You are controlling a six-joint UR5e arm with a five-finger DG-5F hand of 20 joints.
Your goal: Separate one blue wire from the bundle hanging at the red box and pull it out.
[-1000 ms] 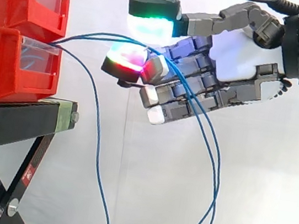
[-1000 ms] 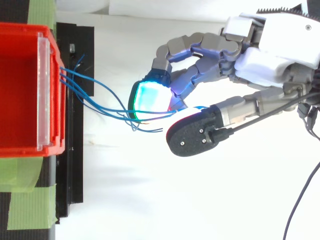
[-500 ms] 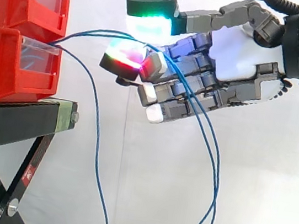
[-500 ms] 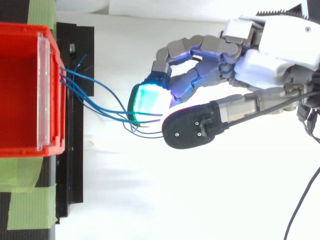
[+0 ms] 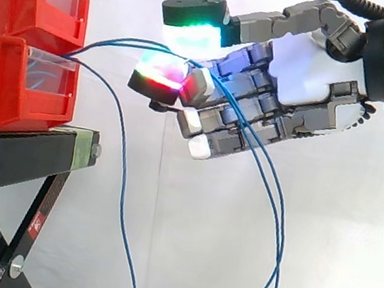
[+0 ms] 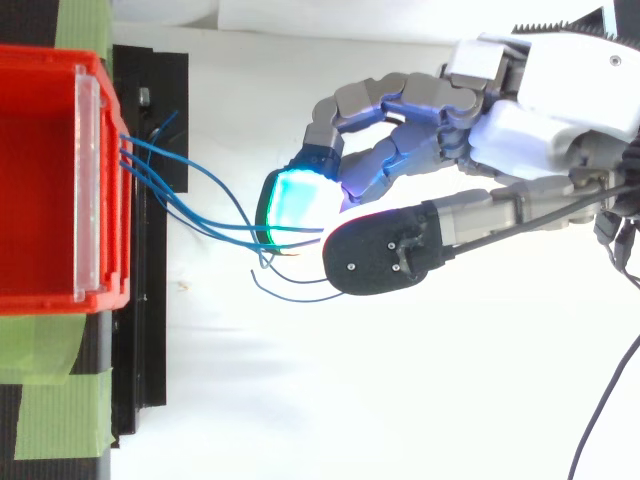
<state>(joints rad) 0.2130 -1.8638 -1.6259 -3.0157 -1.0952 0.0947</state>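
Fingers point(image 5: 160, 75) curled, your hand point(image 5: 309, 74) pinches blue wires point(image 5: 123, 177) between the thumb pad and a glowing fingertip, just right of the red bins point(image 5: 7, 82). These bins sit stacked on a black stand point(image 5: 18, 155) before a white curtain point(image 5: 199, 245). You see the wires run from the lower bin's front through the pinch, then drape down.
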